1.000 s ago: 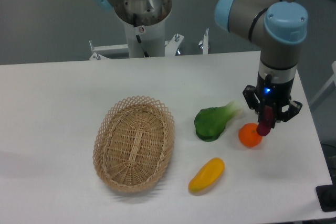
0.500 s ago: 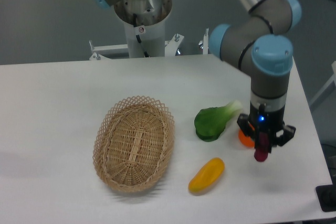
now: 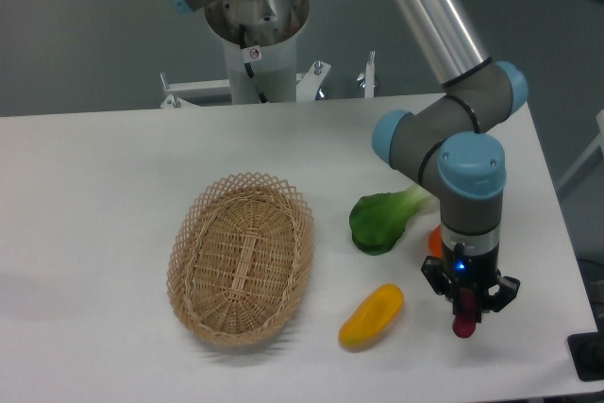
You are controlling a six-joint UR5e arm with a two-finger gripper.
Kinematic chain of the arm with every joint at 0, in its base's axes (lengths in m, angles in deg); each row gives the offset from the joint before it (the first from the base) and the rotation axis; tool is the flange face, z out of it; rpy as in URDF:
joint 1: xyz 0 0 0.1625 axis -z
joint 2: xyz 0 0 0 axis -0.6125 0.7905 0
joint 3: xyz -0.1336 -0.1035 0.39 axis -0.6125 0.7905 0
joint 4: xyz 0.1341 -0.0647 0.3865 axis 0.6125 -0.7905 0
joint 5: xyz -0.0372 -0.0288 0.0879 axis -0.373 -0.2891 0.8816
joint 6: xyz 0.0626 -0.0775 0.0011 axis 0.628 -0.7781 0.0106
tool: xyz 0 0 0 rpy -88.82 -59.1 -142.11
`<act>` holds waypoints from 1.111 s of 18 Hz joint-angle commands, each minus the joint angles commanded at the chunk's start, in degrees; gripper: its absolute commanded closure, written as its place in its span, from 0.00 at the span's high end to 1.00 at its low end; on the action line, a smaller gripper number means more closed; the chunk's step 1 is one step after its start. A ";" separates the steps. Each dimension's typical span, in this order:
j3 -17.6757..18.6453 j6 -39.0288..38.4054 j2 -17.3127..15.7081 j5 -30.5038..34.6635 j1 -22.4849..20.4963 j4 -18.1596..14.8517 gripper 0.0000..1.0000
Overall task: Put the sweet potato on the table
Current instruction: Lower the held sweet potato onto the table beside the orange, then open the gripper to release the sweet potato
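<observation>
One gripper [image 3: 465,313] has its jaws clamped on your sweet potato [image 3: 462,324], upright low over the table [image 3: 94,195], yellow fruit [image 3: 371,315] at nine o'clock, orange [image 3: 433,242] largely hidden at eleven.

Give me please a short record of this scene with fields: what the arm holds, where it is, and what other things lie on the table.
held item: sweet potato, pointing downward between the jaws of the gripper
gripper position: over the near right part of the table, right of the yellow fruit
contact with table: cannot tell
basket: empty, left of centre
green vegetable: right of the basket
orange: mostly hidden behind the arm
</observation>
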 joint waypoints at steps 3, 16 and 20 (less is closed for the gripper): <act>1.24 1.94 -0.18 0.00 0.00 -0.09 0.30; 0.54 1.42 -0.61 0.09 0.09 0.00 0.97; -1.56 0.37 -1.75 0.18 0.09 -0.35 1.00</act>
